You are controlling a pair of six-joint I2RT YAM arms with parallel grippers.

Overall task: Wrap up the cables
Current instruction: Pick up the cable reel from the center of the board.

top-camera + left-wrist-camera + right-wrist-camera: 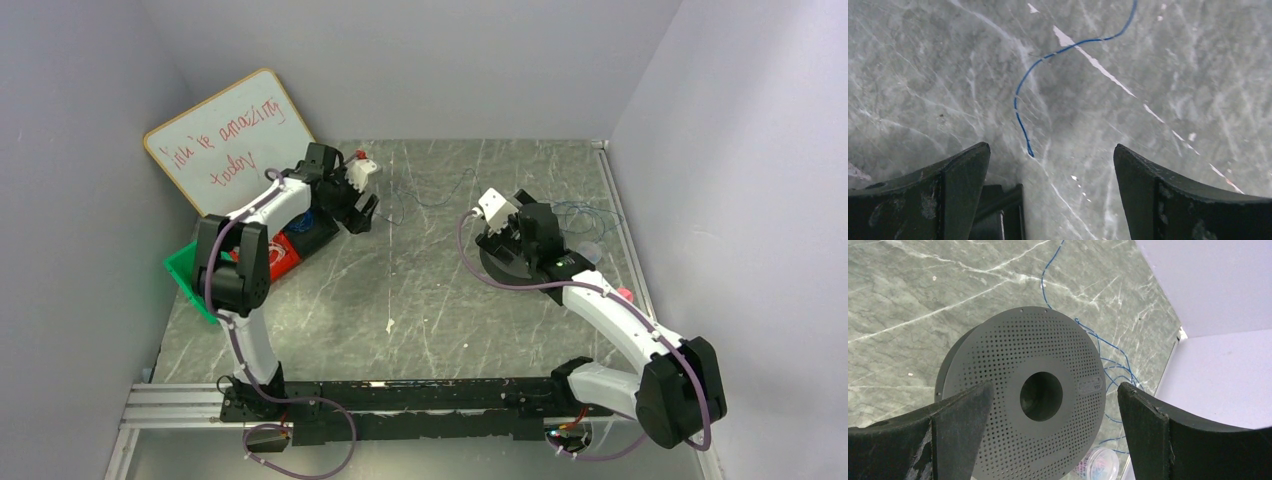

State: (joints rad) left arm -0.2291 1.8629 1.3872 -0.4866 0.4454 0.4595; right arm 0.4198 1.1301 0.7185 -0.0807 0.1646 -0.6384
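Blue cable (1018,90) tip just ahead of left end effector (1050,155), centred between jaws spread wide, nothing gripped. Long axis away and to the right across table (923,75). Farther out: right end effector (1055,390) equally wide, empty, over black perforated spool (998,365). Loose loops just beyond spool. Left nearer the free end.

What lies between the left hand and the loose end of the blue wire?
Only bare grey table. In the left wrist view, the blue wire ends just ahead of the open left hand, with nothing in between.
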